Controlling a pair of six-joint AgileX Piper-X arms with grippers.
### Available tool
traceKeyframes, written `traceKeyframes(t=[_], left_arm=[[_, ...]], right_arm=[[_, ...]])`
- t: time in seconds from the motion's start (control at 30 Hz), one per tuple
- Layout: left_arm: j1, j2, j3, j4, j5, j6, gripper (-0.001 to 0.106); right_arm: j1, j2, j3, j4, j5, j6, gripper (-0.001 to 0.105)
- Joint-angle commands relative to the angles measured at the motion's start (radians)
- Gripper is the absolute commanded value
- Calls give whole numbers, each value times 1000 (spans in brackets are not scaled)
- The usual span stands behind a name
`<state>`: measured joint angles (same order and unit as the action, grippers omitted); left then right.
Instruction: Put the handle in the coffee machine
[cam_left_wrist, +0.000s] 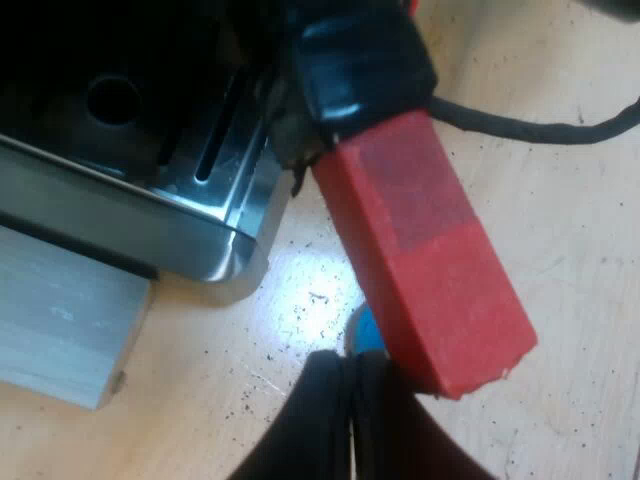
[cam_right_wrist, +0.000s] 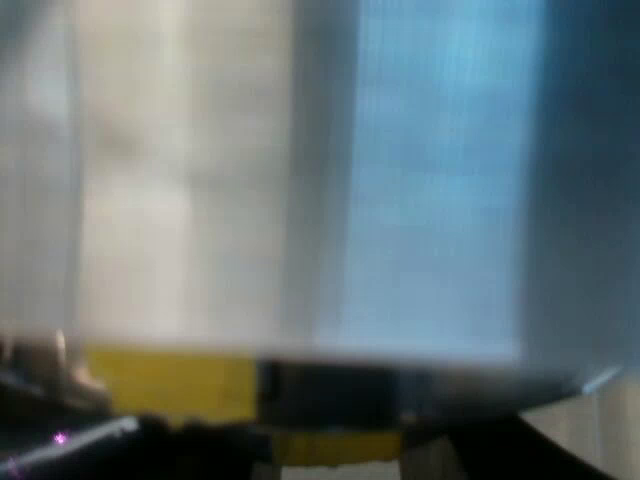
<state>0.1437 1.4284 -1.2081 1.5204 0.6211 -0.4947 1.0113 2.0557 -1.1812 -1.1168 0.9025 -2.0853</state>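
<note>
The holder's dark handle (cam_left_wrist: 360, 60) sticks out from the espresso machine's front and ends in a long red block (cam_left_wrist: 430, 270). The holder's metal part is hidden. My left gripper (cam_left_wrist: 352, 425) is shut, its two black fingers pressed together with nothing between them, just beside the red end's tip. A small blue thing (cam_left_wrist: 366, 330) peeks out between the fingers and the red block; I cannot tell what it is. In the right wrist view, my right gripper (cam_right_wrist: 330, 445) shows as dark blurred shapes close against a pale and blue surface (cam_right_wrist: 420, 200).
The machine's shiny metal drip tray (cam_left_wrist: 130, 200) sits over a grey metal block (cam_left_wrist: 60, 320). The wooden table (cam_left_wrist: 560, 240) carries scattered coffee grounds. A yellow strip (cam_right_wrist: 170, 385) runs under the blurred surface in the right wrist view.
</note>
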Motion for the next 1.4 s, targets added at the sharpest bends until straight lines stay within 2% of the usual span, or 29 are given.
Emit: traceKeyframes(t=[0.03,0.33,0.47,0.53,0.6,0.73,0.87,1.2,1.3,1.4], left_arm=[[-25,-20,1,27,59,6,1],[-179,-20,45,27,72,-6,1],[-217,-24,55,27,72,-24,1],[-219,-32,55,19,80,-28,1],[-219,-51,55,-4,95,-69,1],[-219,-91,69,-53,98,-103,1],[-219,-107,89,-85,98,-114,1],[-219,-107,104,-87,121,-159,1],[-219,-107,105,-93,126,-163,1],[-219,-107,105,-109,129,-195,1]], right_arm=[[-7,-45,-41,-136,-17,-5,29],[-7,-45,-41,-136,-13,-5,30],[8,-45,-41,-136,100,-65,30],[19,-48,-41,-136,144,-85,36],[36,-57,-35,-133,162,-97,47],[49,-81,-9,-134,192,-103,51],[57,-138,61,-117,253,-103,51],[113,-354,324,-117,312,-119,51],[147,-433,394,-117,312,-138,51],[185,-511,444,-97,312,-147,51]])
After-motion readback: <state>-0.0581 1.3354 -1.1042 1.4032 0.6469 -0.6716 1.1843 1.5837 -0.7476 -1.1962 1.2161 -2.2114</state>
